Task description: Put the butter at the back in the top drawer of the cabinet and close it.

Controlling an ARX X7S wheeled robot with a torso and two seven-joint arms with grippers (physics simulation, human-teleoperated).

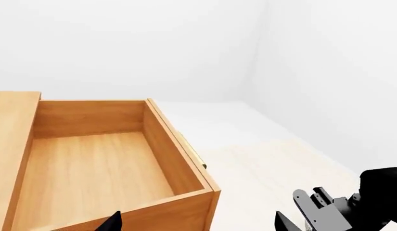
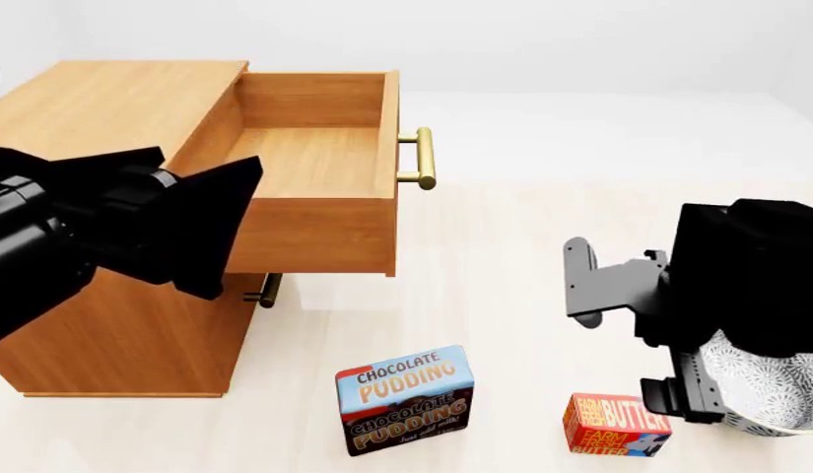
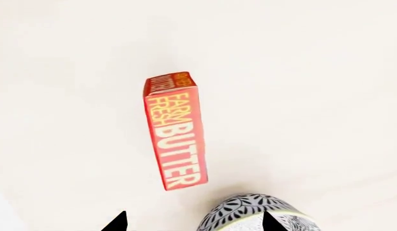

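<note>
Nearest the head camera, at nine o'clock, the left arm's black bulk (image 2: 103, 232) hangs before the cabinet (image 2: 117, 335), which fills the ten o'clock area. From the left wrist view only two dark tips of the left gripper (image 1: 198, 221) show, set wide apart around nothing. Pulled out toward three o'clock, the top drawer (image 2: 320, 232) gapes open and bare inside, its brass handle (image 2: 424, 158) jutting beyond it. At four o'clock the right arm (image 2: 741, 286) hovers over a patterned bowl (image 2: 761, 389). Its right gripper (image 3: 193, 222) shows two tips well apart, clasping nothing. At six o'clock stands the pudding box (image 2: 405, 399). The butter (image 2: 617, 425) sits on the floor at five o'clock, just beside the bowl.
</note>
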